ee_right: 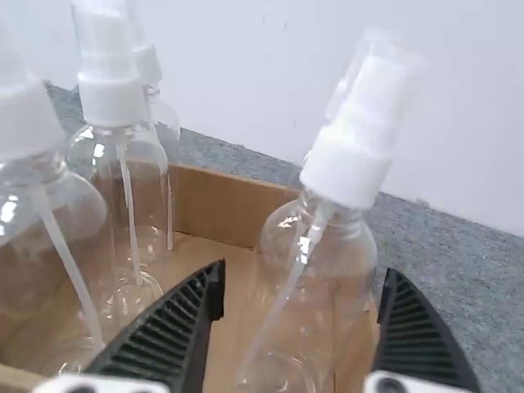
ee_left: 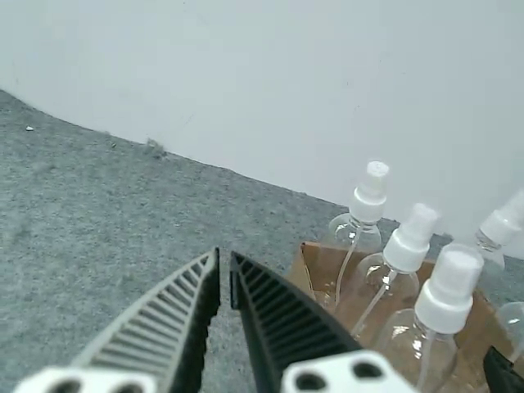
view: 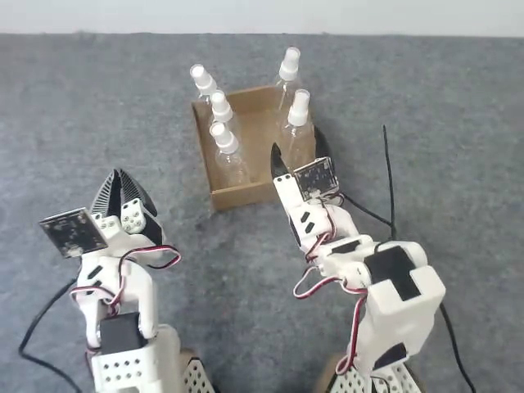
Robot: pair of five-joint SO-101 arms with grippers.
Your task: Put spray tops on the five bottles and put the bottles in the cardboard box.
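Note:
The cardboard box sits mid-table with several clear bottles standing in it, each with a white spray top. My right gripper is open at the box's near right corner, one finger on each side of a bottle. In the right wrist view that bottle stands upright between the black fingers, with a small gap on each side. My left gripper is shut and holds nothing, left of the box over the carpet. The left wrist view shows its tips pointing past the box's left corner, where capped bottles stand.
Grey carpet covers the table, with open room to the left and right of the box. A white wall rises behind it. A thin black cable runs along the carpet beside the right arm.

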